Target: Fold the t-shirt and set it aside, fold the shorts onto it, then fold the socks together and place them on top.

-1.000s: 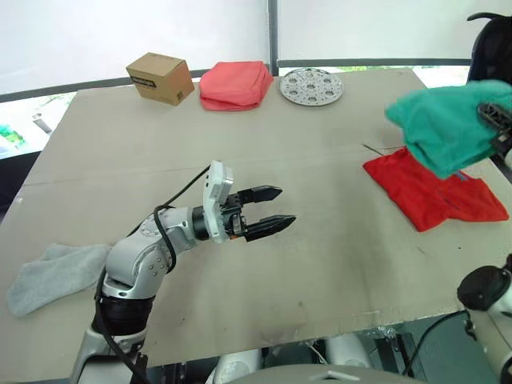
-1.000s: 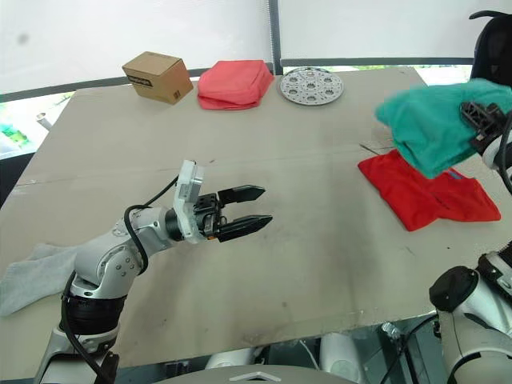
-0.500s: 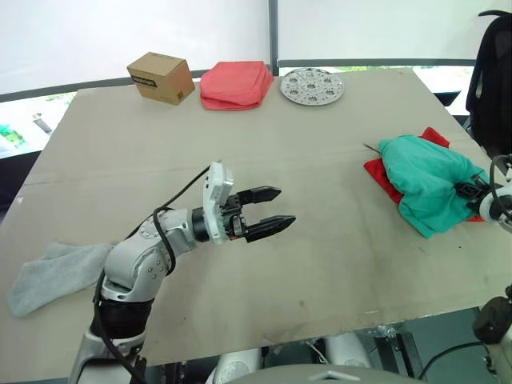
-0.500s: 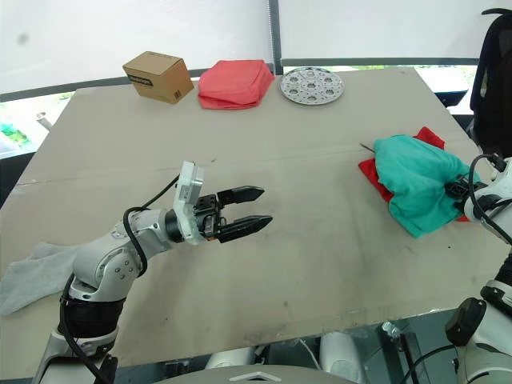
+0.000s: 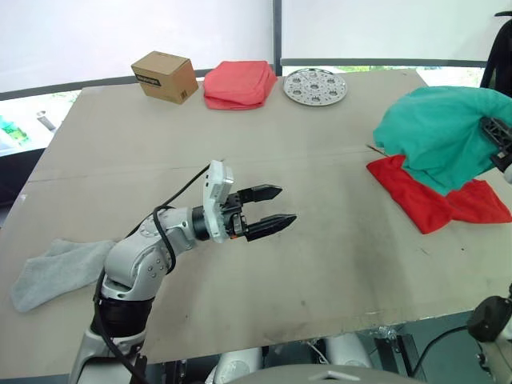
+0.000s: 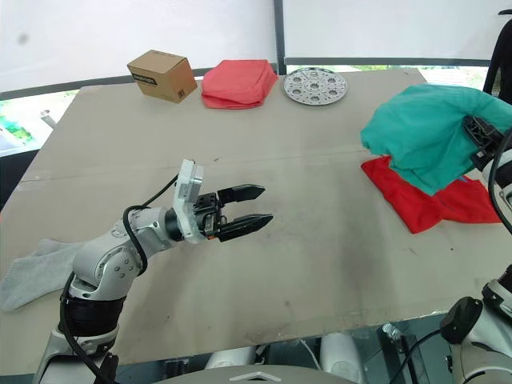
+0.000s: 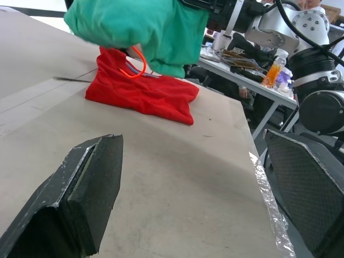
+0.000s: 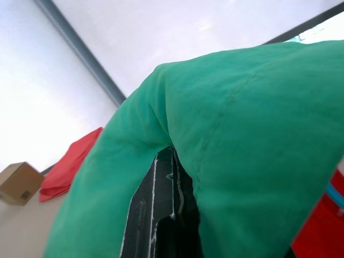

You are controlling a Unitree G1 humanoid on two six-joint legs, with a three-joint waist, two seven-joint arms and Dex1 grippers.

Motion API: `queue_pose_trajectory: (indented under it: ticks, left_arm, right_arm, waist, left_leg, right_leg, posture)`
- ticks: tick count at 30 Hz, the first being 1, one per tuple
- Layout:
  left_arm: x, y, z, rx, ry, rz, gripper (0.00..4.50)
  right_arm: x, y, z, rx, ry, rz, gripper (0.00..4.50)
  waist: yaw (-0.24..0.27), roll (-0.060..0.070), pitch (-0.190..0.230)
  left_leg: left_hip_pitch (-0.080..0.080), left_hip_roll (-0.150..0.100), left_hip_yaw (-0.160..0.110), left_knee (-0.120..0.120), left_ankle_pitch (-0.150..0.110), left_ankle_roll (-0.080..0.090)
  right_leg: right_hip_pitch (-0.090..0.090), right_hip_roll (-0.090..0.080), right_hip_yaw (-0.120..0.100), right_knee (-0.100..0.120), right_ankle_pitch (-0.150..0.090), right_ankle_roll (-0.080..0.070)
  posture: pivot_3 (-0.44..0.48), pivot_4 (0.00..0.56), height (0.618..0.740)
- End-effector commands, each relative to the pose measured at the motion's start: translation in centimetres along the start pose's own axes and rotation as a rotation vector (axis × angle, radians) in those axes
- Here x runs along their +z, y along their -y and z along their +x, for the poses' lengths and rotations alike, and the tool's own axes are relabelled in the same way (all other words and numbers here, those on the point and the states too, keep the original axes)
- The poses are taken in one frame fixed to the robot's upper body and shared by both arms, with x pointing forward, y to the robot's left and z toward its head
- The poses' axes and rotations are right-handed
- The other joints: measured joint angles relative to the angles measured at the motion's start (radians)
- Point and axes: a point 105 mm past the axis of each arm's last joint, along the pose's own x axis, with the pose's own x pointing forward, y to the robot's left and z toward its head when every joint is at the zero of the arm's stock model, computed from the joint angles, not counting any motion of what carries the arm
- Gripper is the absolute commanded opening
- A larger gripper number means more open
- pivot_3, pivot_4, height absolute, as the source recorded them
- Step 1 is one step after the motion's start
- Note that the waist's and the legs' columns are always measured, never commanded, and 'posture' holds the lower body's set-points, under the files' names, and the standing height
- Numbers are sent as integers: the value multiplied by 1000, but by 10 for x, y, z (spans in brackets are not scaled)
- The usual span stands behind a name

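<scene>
Raised again off the bright red thin t-shirt [image 5: 436, 202] at your desk's right edge: teal-green fleecy shorts [image 5: 436, 144], clamped in right gripper [image 6: 480, 136]; left gripper [image 5: 272, 210] parted, empty.

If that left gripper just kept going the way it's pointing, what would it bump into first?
Probably the t-shirt, with the shorts hanging above it. The left gripper points across bare table toward them, though height is hard to judge.
</scene>
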Motion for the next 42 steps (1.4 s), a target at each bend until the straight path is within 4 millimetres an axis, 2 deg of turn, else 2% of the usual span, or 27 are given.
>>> queue_pose_trajectory:
  ticks: [1,4,8,11,12,15,18,19,20,23,25,26,28,30,32,33,35,36,37,38,40,42]
  left_arm:
    - [11,6,2,-32,26,40,4500]
    - [11,6,3,-38,23,39,4500]
    - [12,5,3,-44,19,39,4500]
    - [12,5,2,-43,16,40,4500]
    - [12,5,2,-42,16,40,4500]
    - [12,5,3,-41,17,35,4500]
    - [12,6,4,-42,18,30,4500]
    - [13,6,4,-42,18,27,4500]
    - [12,6,4,-43,19,20,4500]
    - [10,7,4,-52,14,2,4500]
    - [10,8,4,-59,12,-3,4500]
    - [11,8,3,-60,11,-4,4500]
    - [13,5,2,-46,15,6,4500]
    - [15,3,0,-29,22,15,4500]
    - [15,2,-2,-19,26,22,4500]
    - [15,2,-1,-9,33,28,4500]
    - [18,1,0,14,52,40,4500]
    - [20,2,2,25,64,48,4500]
    - [21,4,4,31,71,54,4500]
    - [22,5,5,35,75,58,4500]
    - [21,8,5,29,65,69,4500]
    - [19,11,4,19,56,75,4500]
  right_arm:
    - [-10,15,3,-115,-12,2,79]
    - [-44,43,10,-241,-103,48,79]
    - [-81,68,10,-342,-210,70,79]
    - [-89,74,8,-370,-245,67,79]
    - [-86,75,7,-371,-244,63,703]
    - [-74,77,0,-387,-248,-17,1729]
    - [-61,72,-14,-368,-305,-252,3355]
    - [-56,67,-21,-342,-337,-344,3627]
    - [-53,56,-30,-270,-379,-410,4148]
    - [-52,18,-52,-48,-464,-482,4148]
    - [-44,1,-51,19,-415,-459,4148]
    - [-39,-4,-46,26,-375,-440,3517]
    - [-34,-13,-20,33,-268,-454,2737]
    - [-38,-14,3,12,-210,-450,1673]
    - [-48,-10,23,-26,-184,-447,707]
    - [-56,-1,35,-67,-181,-465,164]
    - [-80,17,54,-140,-209,-491,41]
    - [-103,33,58,-190,-280,-491,41]
    - [-127,42,59,-195,-355,-545,41]
    - [-142,48,58,-190,-406,-589,41]
    - [-156,53,55,-185,-440,-613,41]
    - [-156,53,55,-173,-424,-614,41]
  waist:
    - [-3,0,0]
    - [-5,-1,0]
    - [-4,0,0]
    - [-4,0,0]
    - [-4,0,0]
    - [-2,0,0]
    - [0,0,0]
    - [1,1,0]
    - [2,1,0]
    - [-1,1,0]
    - [-12,-4,1]
    - [-17,-6,3]
    - [-22,-9,4]
    - [-25,-11,5]
    - [-24,-11,5]
    - [-21,-11,5]
    - [-14,-11,5]
    - [-7,-10,5]
    - [-3,-10,5]
    - [0,-10,5]
    - [1,-10,5]
    - [-2,-11,3]
  left_leg:
    - [0,0,0,0,0,0]
    - [1,0,1,0,0,0]
    - [1,0,2,0,0,0]
    - [1,0,1,0,0,0]
    - [1,0,1,0,0,0]
    - [1,0,1,0,0,0]
    - [0,0,1,0,0,0]
    - [0,0,1,0,0,0]
    - [0,0,0,0,0,0]
    - [0,0,-1,0,0,0]
    - [1,1,0,0,0,0]
    - [3,3,1,0,0,0]
    - [6,3,1,0,0,0]
    - [9,3,1,0,0,0]
    - [9,3,0,0,0,0]
    - [9,3,0,0,0,0]
    - [7,2,0,-1,0,0]
    - [7,2,0,-1,0,0]
    - [5,2,1,-1,0,0]
    - [5,2,1,-2,0,0]
    - [2,2,1,-2,0,-1]
    - [2,3,0,-1,0,-1]
  right_leg:
    - [0,0,0,0,0,0]
    - [0,1,1,1,0,0]
    - [0,1,2,1,0,0]
    - [0,1,2,1,0,0]
    - [0,1,1,1,0,0]
    - [0,1,1,1,0,0]
    - [0,1,0,0,0,0]
    - [0,1,0,0,0,0]
    - [0,0,0,0,0,0]
    - [0,1,0,-1,-1,1]
    - [1,2,1,-1,-1,1]
    - [1,5,3,-1,-1,2]
    - [3,6,5,-1,-5,1]
    - [5,7,7,-1,-5,1]
    - [6,8,7,-1,-5,1]
    - [6,8,7,-1,-4,0]
    - [5,8,7,0,-2,-2]
    - [5,8,7,0,-1,-1]
    - [3,7,7,0,0,0]
    - [3,7,7,0,0,0]
    - [2,7,5,-2,0,0]
    - [1,6,7,-2,0,0]
  posture:
    - [0,150,740]
    - [0,150,740]
    - [0,150,740]
    - [0,150,740]
    - [0,150,740]
    - [0,150,740]
    - [0,150,740]
    - [0,150,740]
    - [0,150,740]
    - [0,150,740]
    - [0,150,740]
    - [0,150,740]
    - [0,150,740]
    - [0,150,740]
    - [0,150,740]
    - [0,150,740]
    - [0,150,740]
    - [0,150,740]
    - [0,150,740]
    - [0,150,740]
    - [0,150,740]
    - [0,150,740]
